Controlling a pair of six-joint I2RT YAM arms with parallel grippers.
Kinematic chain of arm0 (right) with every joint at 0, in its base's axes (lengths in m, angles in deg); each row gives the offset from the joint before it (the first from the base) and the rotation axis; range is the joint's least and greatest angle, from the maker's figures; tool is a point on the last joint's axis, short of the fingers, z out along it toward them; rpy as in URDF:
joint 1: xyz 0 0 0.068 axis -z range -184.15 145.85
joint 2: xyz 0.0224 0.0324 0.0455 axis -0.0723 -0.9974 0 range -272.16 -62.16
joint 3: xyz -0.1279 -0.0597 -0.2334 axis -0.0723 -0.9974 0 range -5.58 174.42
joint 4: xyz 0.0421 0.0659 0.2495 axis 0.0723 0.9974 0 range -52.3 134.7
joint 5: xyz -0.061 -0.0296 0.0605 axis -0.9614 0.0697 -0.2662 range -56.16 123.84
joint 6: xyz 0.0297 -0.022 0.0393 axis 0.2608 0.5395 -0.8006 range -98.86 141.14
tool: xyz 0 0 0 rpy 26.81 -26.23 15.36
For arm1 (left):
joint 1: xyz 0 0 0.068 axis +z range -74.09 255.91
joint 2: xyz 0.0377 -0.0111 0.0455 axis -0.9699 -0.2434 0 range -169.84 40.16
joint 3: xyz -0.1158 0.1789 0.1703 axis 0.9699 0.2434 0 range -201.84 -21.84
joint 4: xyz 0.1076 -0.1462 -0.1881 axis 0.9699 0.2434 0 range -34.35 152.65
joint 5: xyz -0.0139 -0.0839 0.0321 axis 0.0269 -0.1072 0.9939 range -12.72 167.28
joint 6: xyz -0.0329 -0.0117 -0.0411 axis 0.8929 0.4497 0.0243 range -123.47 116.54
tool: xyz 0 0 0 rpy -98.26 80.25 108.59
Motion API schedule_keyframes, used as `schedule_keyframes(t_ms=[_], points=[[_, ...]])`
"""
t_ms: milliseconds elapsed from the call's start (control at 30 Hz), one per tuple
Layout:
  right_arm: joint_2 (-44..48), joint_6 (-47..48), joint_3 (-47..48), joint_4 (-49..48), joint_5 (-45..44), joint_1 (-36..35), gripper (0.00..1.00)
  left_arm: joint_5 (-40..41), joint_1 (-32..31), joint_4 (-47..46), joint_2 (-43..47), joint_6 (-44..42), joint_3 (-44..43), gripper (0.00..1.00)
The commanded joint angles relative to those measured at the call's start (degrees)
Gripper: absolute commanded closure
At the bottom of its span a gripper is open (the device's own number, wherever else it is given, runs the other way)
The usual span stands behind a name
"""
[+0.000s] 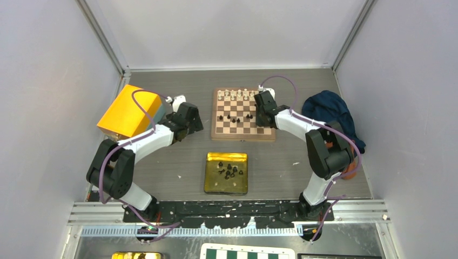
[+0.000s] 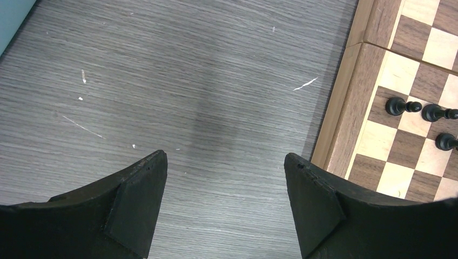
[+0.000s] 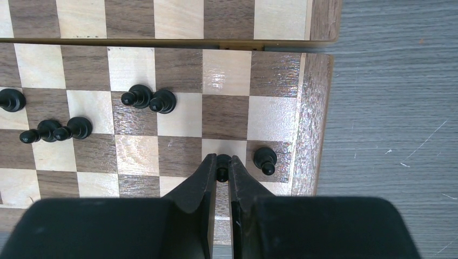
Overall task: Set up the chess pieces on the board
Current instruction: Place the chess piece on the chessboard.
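Note:
The wooden board (image 1: pixel 243 135) lies at the table's middle back. Cream-white pieces (image 1: pixel 236 95) stand in its far rows. Several black pieces (image 1: pixel 234 117) stand mid-board. My right gripper (image 3: pixel 222 162) is over the board's right side, shut on a black pawn (image 3: pixel 222 166) above a cream square, beside another black pawn (image 3: pixel 264 158) at the edge. My left gripper (image 2: pixel 226 162) is open and empty over bare table just left of the board (image 2: pixel 335 135). More black pieces (image 1: pixel 228 171) lie in the yellow tray (image 1: pixel 214 184).
An orange box (image 1: pixel 126 111) stands at the left behind my left arm. A dark blue cloth (image 1: pixel 332 116) lies at the right by my right arm. A green-and-white checkered board (image 1: pixel 246 253) shows below the near edge.

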Motion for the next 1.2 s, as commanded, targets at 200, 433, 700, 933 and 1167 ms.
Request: schedule_keyframes(t_ms=[200, 433, 700, 933, 1167], points=[[2.09, -0.27, -0.04, -2.58, -1.27, -0.29, 0.83, 2.16, -0.42, -1.15, 1.25, 0.05, -1.78, 0.19], [2.20, -0.05, 0.45, -2.37, -1.01, -0.27, 0.72, 2.06, -0.42, -1.15, 1.29, 0.05, -1.76, 0.19], [2.33, 0.91, 3.07, -0.66, -1.05, -0.35, 0.70, 2.02, -0.52, -1.16, 1.52, -0.04, -1.86, 0.19], [1.41, 1.73, 6.09, 0.46, -0.55, -0.79, 0.69, 2.08, -0.52, -1.06, 1.70, -0.12, -2.13, 0.19], [-1.47, 2.49, 8.99, 0.06, 1.30, -0.94, 0.65, 2.20, -0.52, -0.97, 1.24, -0.52, -2.72, 0.19]])
